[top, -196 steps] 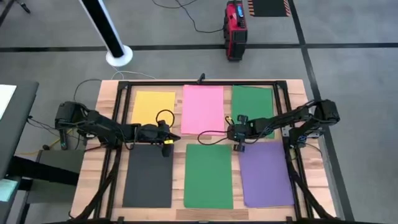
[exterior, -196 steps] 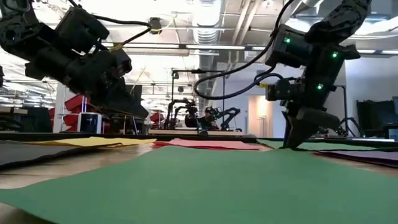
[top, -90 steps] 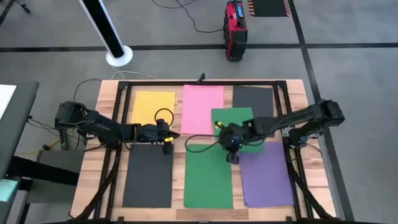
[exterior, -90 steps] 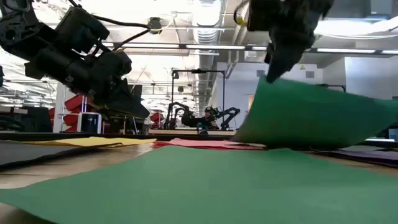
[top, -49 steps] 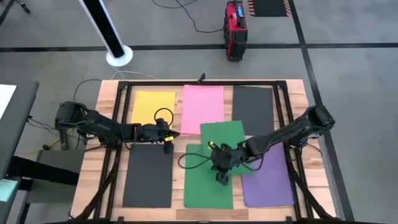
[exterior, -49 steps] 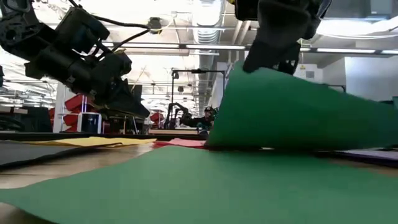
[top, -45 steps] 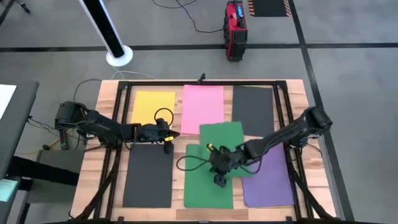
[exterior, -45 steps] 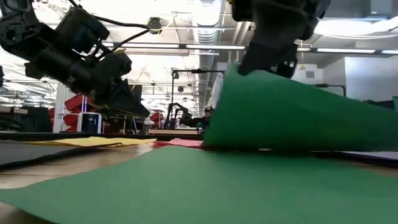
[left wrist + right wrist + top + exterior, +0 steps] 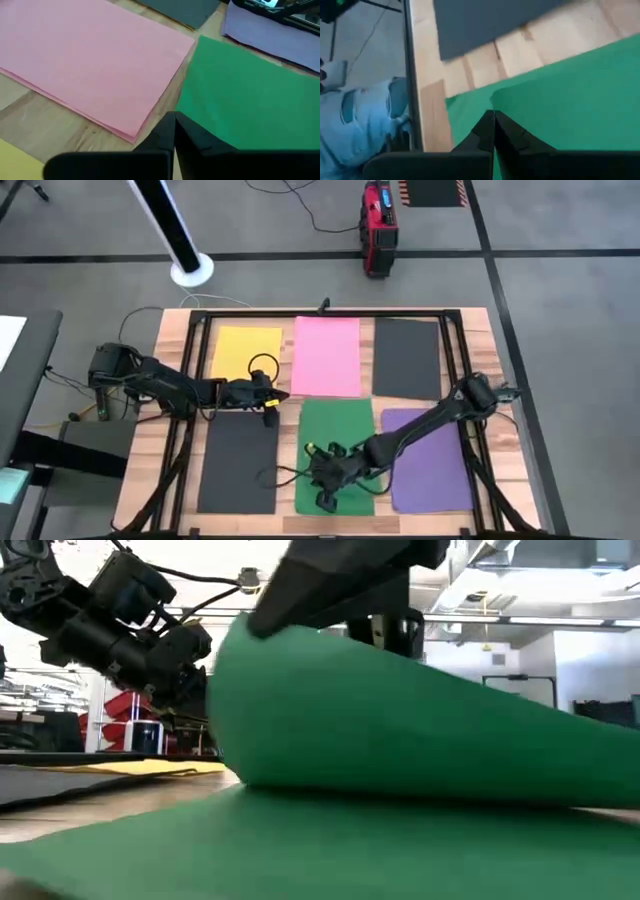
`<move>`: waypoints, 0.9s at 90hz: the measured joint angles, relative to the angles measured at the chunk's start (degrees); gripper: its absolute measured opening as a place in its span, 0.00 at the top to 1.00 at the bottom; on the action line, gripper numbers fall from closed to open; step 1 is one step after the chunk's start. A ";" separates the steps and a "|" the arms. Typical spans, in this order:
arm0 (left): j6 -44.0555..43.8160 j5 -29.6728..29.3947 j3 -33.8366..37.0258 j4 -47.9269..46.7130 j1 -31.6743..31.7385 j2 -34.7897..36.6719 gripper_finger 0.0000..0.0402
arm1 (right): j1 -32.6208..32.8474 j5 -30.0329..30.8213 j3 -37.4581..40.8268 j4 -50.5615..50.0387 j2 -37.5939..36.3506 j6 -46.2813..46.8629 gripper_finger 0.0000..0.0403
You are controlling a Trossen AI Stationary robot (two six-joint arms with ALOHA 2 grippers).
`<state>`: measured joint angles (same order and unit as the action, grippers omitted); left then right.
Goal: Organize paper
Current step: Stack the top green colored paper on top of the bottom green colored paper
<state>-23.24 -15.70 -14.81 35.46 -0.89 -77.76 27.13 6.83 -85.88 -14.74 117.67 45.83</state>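
Down low, your right gripper (image 9: 322, 498) pinched a green sheet (image 9: 400, 710) over the front-middle green paper (image 9: 336, 430), fingers closed on its edge, your left gripper (image 9: 272, 407) waited closed between the yellow sheet (image 9: 245, 350) and front dark sheet (image 9: 238, 465).

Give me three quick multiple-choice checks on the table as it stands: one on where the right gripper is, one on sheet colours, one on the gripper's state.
1. Where is the right gripper?
A. Over the near green sheet
B. Over the yellow sheet
C. Off the table

2. Which colour shows in two separate places on the table?
A. Pink
B. Dark grey
C. Yellow

3. What is the right gripper doing?
A. Open and empty
B. Shut on a green sheet
C. Shut on a purple sheet

Answers:
1 A: the high view puts it above the green sheet at the table's near middle.
2 B: one dark grey sheet lies far right, another near left.
3 B: the low view shows a curled green sheet hanging from it.
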 joint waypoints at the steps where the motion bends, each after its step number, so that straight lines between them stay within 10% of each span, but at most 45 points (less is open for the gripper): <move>1: 0.01 0.00 0.00 0.00 0.00 0.00 1.00 | 0.05 0.03 -0.26 0.02 0.23 0.23 1.00; 81: -1.31 0.70 0.00 -1.93 0.00 0.02 1.00 | 2.75 3.74 -1.35 3.67 1.66 7.16 1.00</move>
<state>-24.55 -15.01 -14.81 33.53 -0.89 -77.73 29.88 10.57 -87.24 -11.08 119.33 52.99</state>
